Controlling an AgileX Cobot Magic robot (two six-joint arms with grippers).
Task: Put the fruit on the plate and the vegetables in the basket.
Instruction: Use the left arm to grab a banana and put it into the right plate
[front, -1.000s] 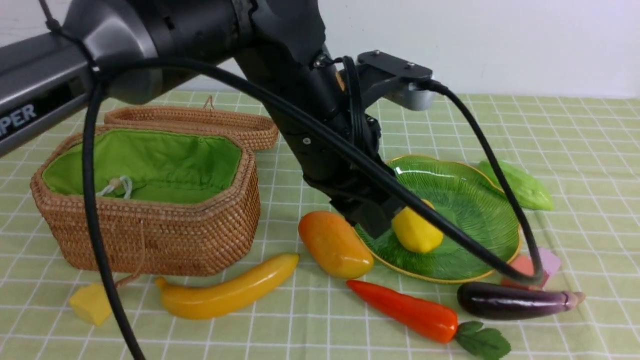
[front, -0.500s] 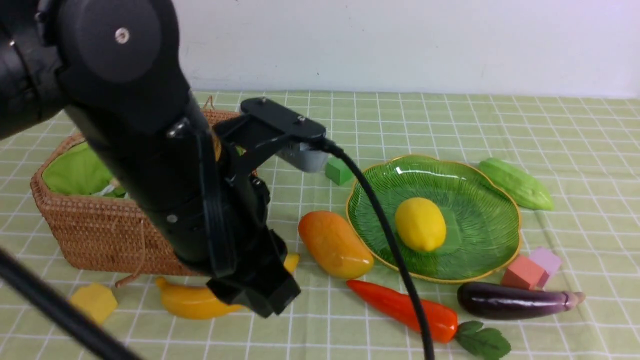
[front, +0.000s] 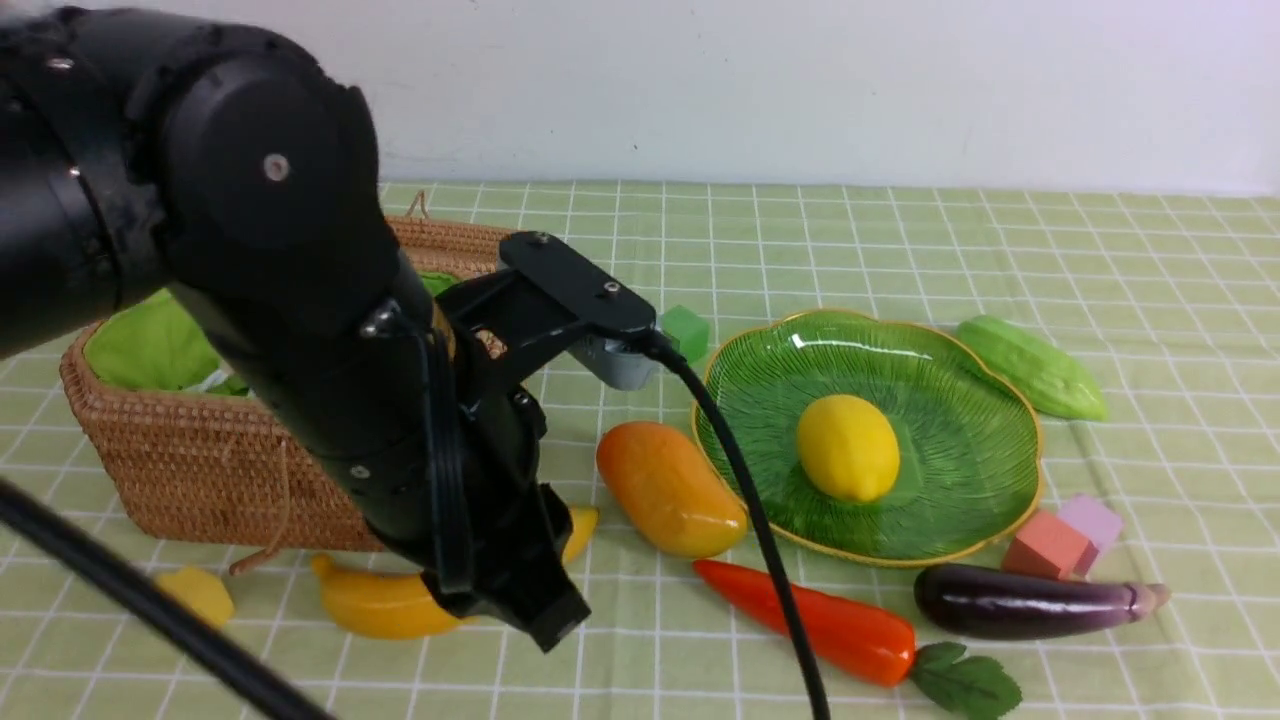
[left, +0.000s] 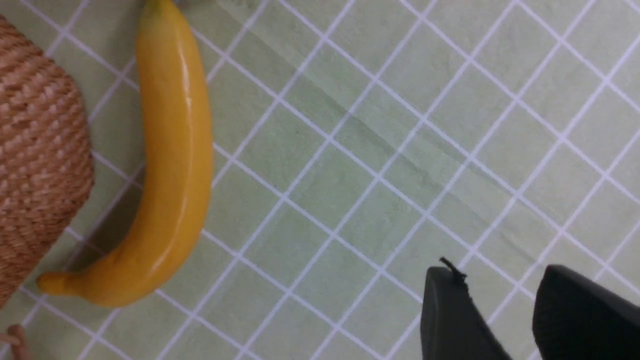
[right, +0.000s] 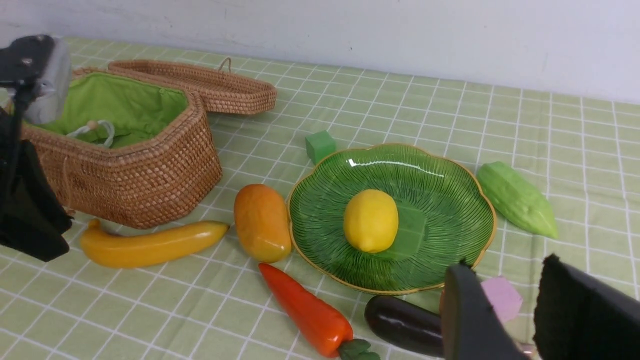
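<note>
left arm swinging off the plate, lemon left behind

nearest the camera, the left gripper (left: 497, 290) is hanging well above the checked cloth (front: 1150, 280) in front of the basket. a second ago it was over the plate, well above the lemon. its jaws are standing partly apart with only bare cloth showing between them, so it is holding nothing. the banana (front: 380, 605) is lying below it, untouched, along the foot of the basket, with the arm hiding its middle in the front view. the yellow cube (front: 200, 595) is sitting at the banana's stem end, now partly crossed by the black cable (front: 150, 610).

the right gripper (right: 505, 280) is hovering on the other side, jaws likewise parted and empty, its level unchanged.

the carrot (front: 810, 620) and the eggplant (front: 1020, 600) are lying where they were, in a row along the plate's near edge. the red cube (front: 1045, 545) and pink cube (front: 1092, 520) are sitting by the plate just behind the eggplant.

further back, the mango (front: 670, 488) is resting on the cloth beside the plate (front: 950, 420). the lemon (front: 848, 447) is lying free at the dish's centre — a touch further in than before.

beyond, the gourd (front: 1035, 368) is lying off the plate's far right edge, and the green cube (front: 685, 332), hidden a second ago, is showing behind the plate. the basket (front: 200, 470) is standing open on the left, its lid (right: 200, 85) folded back flat.
</note>
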